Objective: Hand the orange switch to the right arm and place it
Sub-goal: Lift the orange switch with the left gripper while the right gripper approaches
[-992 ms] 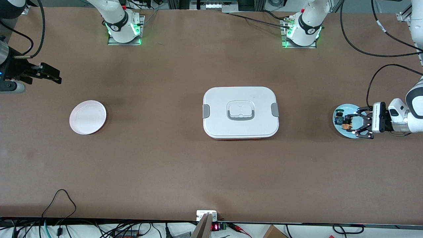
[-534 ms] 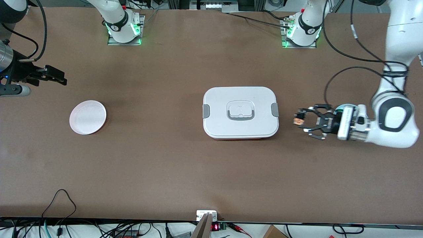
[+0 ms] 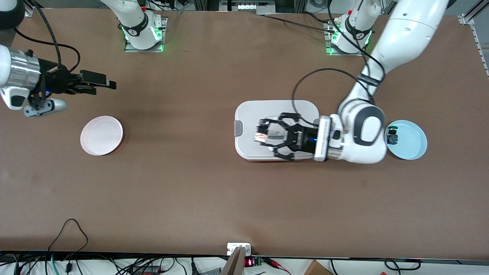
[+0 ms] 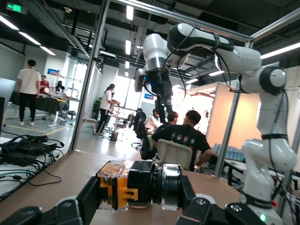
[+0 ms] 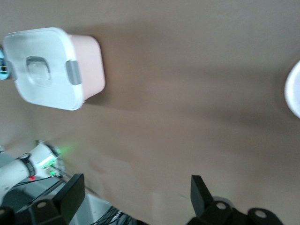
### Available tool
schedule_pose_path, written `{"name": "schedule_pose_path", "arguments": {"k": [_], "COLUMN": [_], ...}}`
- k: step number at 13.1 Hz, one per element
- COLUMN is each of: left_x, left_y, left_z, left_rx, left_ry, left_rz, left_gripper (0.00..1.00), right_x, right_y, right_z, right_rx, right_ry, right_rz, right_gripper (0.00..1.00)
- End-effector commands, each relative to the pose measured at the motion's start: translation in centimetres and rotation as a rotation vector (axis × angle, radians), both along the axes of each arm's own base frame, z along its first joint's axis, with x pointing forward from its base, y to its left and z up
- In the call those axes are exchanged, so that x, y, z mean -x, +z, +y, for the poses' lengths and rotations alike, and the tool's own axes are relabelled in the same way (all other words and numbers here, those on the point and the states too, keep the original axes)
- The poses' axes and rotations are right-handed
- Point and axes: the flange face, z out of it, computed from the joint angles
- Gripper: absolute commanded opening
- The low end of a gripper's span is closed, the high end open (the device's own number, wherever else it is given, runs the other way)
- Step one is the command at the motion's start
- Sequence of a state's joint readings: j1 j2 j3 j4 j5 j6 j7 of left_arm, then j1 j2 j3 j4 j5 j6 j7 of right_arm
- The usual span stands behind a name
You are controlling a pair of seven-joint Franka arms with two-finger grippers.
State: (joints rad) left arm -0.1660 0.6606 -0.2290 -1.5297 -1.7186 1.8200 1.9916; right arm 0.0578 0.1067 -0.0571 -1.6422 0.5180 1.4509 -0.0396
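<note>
Front view: the left gripper (image 3: 263, 138) hangs over the white lidded box (image 3: 248, 114) at the desk's (image 3: 229, 198) middle, its jaws pinching the orange switch (image 3: 261, 138). The right gripper (image 3: 101, 82) is up over the desk at the right arm's end, above the white plate (image 3: 101, 135), jaws spread. A second switch (image 3: 392, 137) lies on the blue plate (image 3: 414, 143) at the left arm's end.
</note>
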Motion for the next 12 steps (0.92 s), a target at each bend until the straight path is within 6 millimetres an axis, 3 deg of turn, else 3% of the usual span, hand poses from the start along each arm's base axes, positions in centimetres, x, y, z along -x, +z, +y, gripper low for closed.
{"name": "schedule_pose_path", "arguments": {"k": [1,3,6,8,12], "left_x": [1.9,3.5,7.2,10.4,11.1], "left_y": [1.7,3.6,5.8,6.6,6.5], "left_z": [-6.5,-10.8,-16.7,-19.7,-20.3], "left_rx": [0.016,0.023,0.015,0.019,-0.007], "left_ry": [0.094,0.166,0.258,0.287,0.310], "left_rz": [0.056,0.084,0.151,0.208,0.221], "left_gripper": [0.00,0.00,0.00,0.00,0.00], "right_x": [-0.5,-1.3,-3.1,-4.0,-5.2], "right_y": [-0.5,-1.4,-5.7,-7.5,-9.1], "right_z": [1.3,3.4,5.8,6.3,6.9], "right_rx": [-0.141,-0.287,-0.509,-0.599,-0.751], "right_ry": [-0.017,-0.036,-0.068,-0.106,-0.206], "right_rz": [0.042,0.079,0.204,0.247,0.330], "right_gripper": [1.00,1.00,1.00,1.00,1.00]}}
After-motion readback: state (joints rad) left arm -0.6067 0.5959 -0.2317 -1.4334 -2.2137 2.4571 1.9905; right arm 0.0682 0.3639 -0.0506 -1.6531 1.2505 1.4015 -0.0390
